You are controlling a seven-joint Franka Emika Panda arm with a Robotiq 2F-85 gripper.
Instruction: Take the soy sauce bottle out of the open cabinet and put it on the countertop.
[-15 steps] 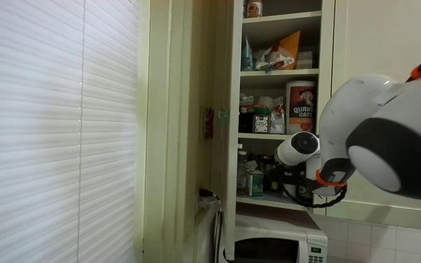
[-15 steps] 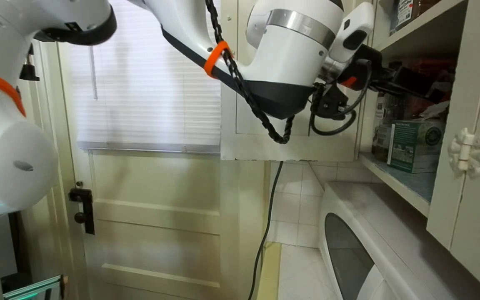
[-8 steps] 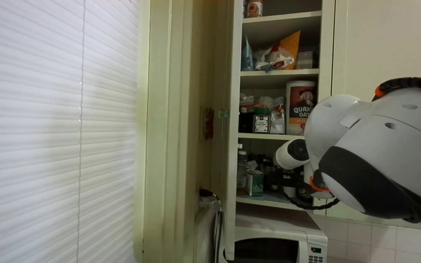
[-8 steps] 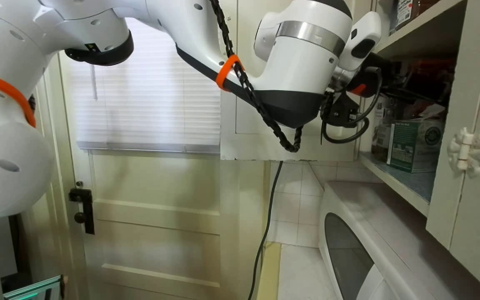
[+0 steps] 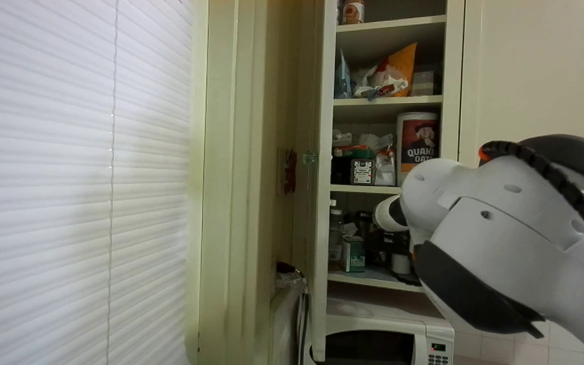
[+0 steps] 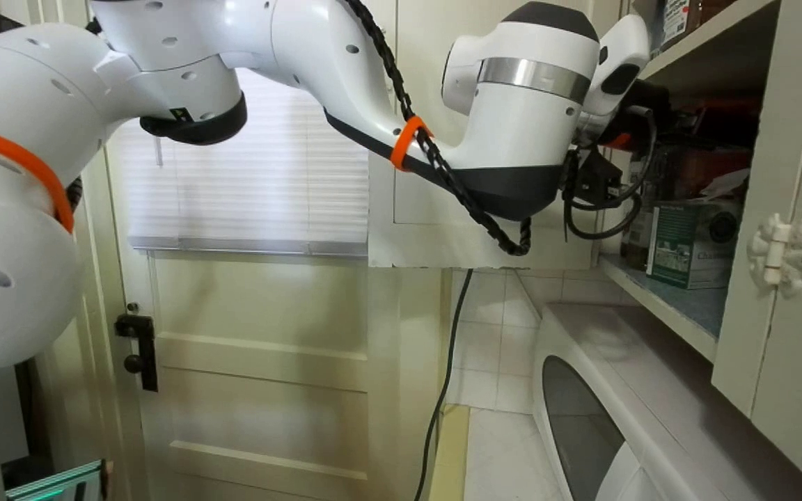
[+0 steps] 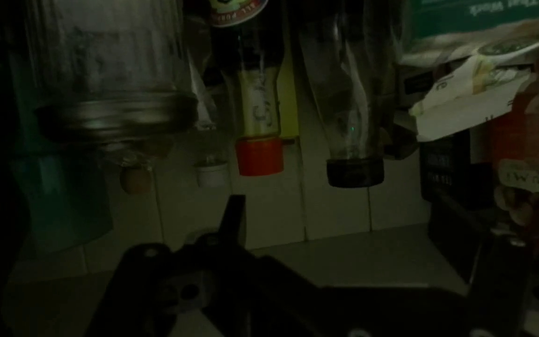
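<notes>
The open cabinet (image 5: 388, 101) is cream-white with crowded shelves, and its lowest shelf (image 6: 665, 299) shows in an exterior view. The wrist view is dark and upside down. In it the soy sauce bottle (image 7: 246, 49) has dark contents, a part-visible label and a red cap (image 7: 259, 157). It stands among other bottles on the lowest shelf. My gripper (image 7: 339, 201) is open with nothing between its fingers. The red cap appears near the left finger, apart from it. In an exterior view the gripper (image 6: 697, 125) reaches into the shelf, mostly in shadow. The countertop (image 6: 505, 459) is beside the microwave.
A clear black-capped bottle (image 7: 354, 117) stands beside the soy sauce, and a metal-lidded jar (image 7: 110, 70) is on its other side. A green tea box (image 6: 693, 243) is near the shelf front. The microwave (image 6: 624, 362) is below. The open door (image 5: 318, 152) flanks the shelves.
The arm has moved further into the cabinet. In the exterior views the forearm has shifted left and down, and the wrist and gripper right, deeper into the lowest shelf.
</notes>
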